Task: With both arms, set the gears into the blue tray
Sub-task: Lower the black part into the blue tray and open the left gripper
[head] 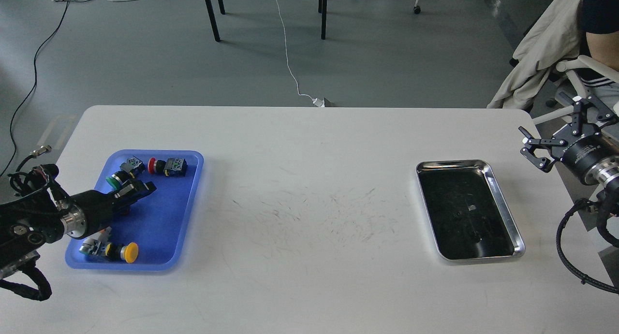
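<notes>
The blue tray [167, 218] lies at the table's left. My left gripper [142, 188] hovers low over its upper-left part, right beside a green push button [114, 181]. Its dark fingers cannot be told apart, and nothing shows between them. My right gripper [551, 128] hangs wide open and empty past the table's right edge, up and right of the steel tray [503, 198]. No gears can be made out for sure. Only a faint dark round spot [477, 237] shows on the steel tray's dark bottom.
Also in the blue tray are a red push button [153, 166] at the top and a yellow one [128, 252] at the bottom left. A chair with a beige coat [541, 49] and a seated person stand beyond the table's right corner.
</notes>
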Robot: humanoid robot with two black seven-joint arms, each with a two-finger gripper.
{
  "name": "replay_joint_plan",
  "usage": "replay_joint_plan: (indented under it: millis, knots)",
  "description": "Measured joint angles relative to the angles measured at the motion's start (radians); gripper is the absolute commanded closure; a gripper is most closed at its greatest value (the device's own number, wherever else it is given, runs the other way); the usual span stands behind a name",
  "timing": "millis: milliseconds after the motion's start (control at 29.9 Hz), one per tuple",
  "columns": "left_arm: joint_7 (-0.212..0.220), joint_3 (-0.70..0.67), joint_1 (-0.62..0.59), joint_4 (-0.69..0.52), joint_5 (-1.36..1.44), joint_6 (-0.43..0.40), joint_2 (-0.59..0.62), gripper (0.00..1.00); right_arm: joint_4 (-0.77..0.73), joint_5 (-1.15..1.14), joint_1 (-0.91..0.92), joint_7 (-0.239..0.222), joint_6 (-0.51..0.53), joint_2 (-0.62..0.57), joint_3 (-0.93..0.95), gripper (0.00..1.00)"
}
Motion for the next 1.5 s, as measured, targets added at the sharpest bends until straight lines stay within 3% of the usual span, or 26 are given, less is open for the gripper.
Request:
replay_joint_plan:
  millis: [401, 435, 468, 502, 568, 602, 635, 702, 1505]
  knots:
    - [0.0, -0.001, -0.003, 0.0, 0.0, -0.001, -0.001, 0.03, 0.0, 0.0, 0.002, 0.0, 0.0, 0.0, -0.001, 0.03]
    - [0.0, -0.001, -0.004, 0.0, 0.0, -0.001, -0.001, 0.07, 0.0, 0.0, 0.002, 0.0, 0.0, 0.0, -0.001, 0.03]
    - [0.0, -0.001, -0.004, 0.0, 0.0, -0.001, -0.001, 0.23, 0.0, 0.0, 0.002, 0.0, 0.0, 0.0, -0.001, 0.03]
    - [0.0, -0.001, -0.004, 0.0, 0.0, -0.001, -0.001, 0.58, 0.0, 0.0, 0.001, 0.0, 0.0, 0.0, -0.001, 0.03]
    - [-0.001, -0.001, -0.004, 0.0, 0.002, 0.0, -0.001, 0.77, 0.0, 0.0, 0.001, 0.0, 0.0, 0.0, -0.001, 0.03]
    - [-0.004, 0.002, -0.005, 0.0, 0.008, 0.0, 0.001, 0.76, 0.0, 0.0, 0.001, 0.0, 0.0, 0.0, -0.001, 0.03]
    - [-0.007, 0.003, -0.005, -0.001, 0.011, -0.004, 0.004, 0.68, 0.0, 0.0, 0.001, 0.0, 0.0, 0.0, -0.001, 0.03]
    - [-0.007, 0.002, -0.005, -0.002, 0.007, -0.02, 0.01, 0.0, 0.0, 0.0, 0.0, 0.0, 0.0, 0.0, 0.0, 0.03]
    - [-0.007, -0.002, -0.007, -0.002, -0.002, -0.043, 0.011, 0.0, 0.0, 0.0, 0.006, 0.0, 0.0, 0.0, 0.0, 0.03]
